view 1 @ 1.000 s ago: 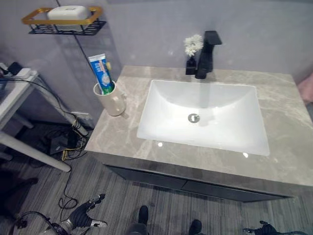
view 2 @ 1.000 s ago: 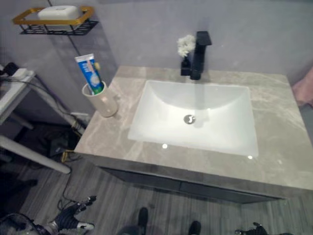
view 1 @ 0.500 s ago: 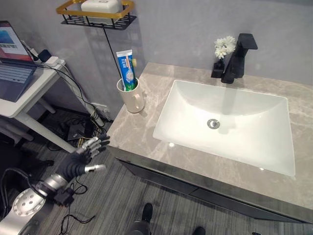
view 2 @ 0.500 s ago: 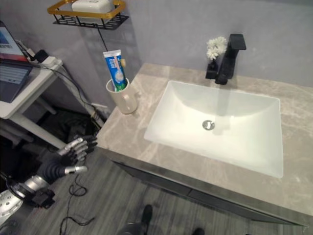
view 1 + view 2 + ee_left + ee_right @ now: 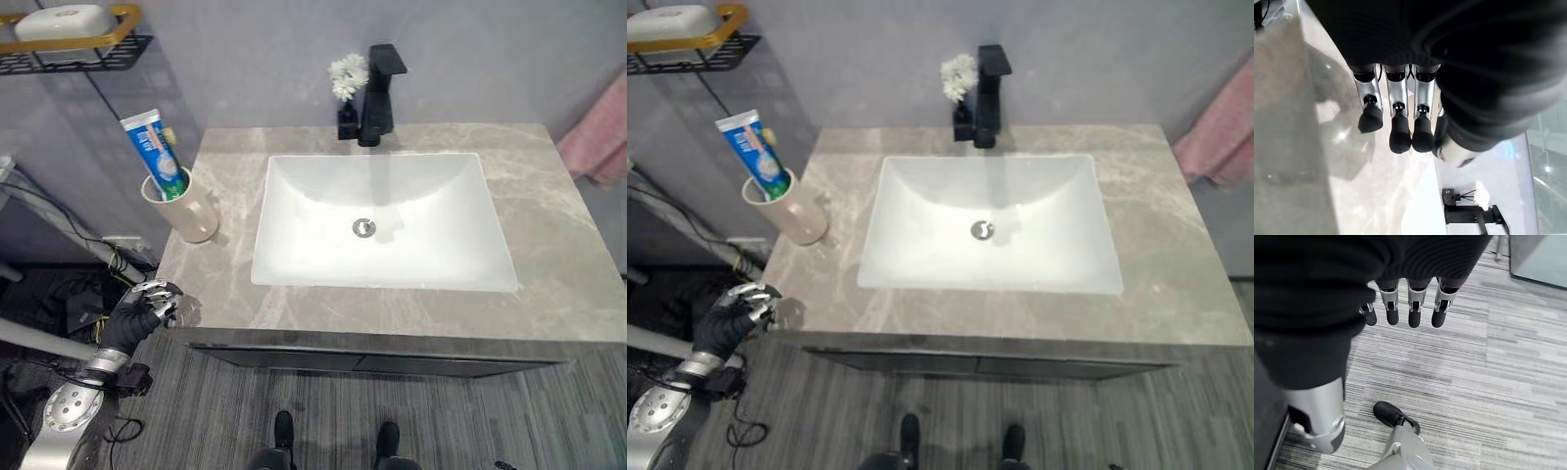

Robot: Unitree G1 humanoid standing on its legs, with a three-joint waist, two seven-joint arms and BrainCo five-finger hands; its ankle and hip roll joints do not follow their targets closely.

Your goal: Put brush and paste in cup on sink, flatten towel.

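A beige cup (image 5: 186,208) stands on the grey stone counter (image 5: 549,284) at its left end. A blue and white toothpaste tube (image 5: 152,152) stands upright in it, with a brush tip (image 5: 168,136) just behind the tube. A pink towel (image 5: 598,137) hangs bunched past the counter's right end. My left hand (image 5: 143,309) is at the counter's front left corner, its relaxed fingers (image 5: 1396,128) over the stone, holding nothing. My right hand (image 5: 1410,313) hangs over the floor with relaxed fingers and nothing in it.
A white basin (image 5: 294,245) is set in the middle of the counter, with a black faucet (image 5: 377,83) and a small white flower (image 5: 346,76) behind it. A black and gold wall shelf (image 5: 69,44) with soap hangs at the upper left. Grey plank floor (image 5: 1508,382) lies below.
The camera has swung, shifting the whole picture. My left hand has come in from beside the cabinet to the counter's front left corner, its fingers less spread than before.
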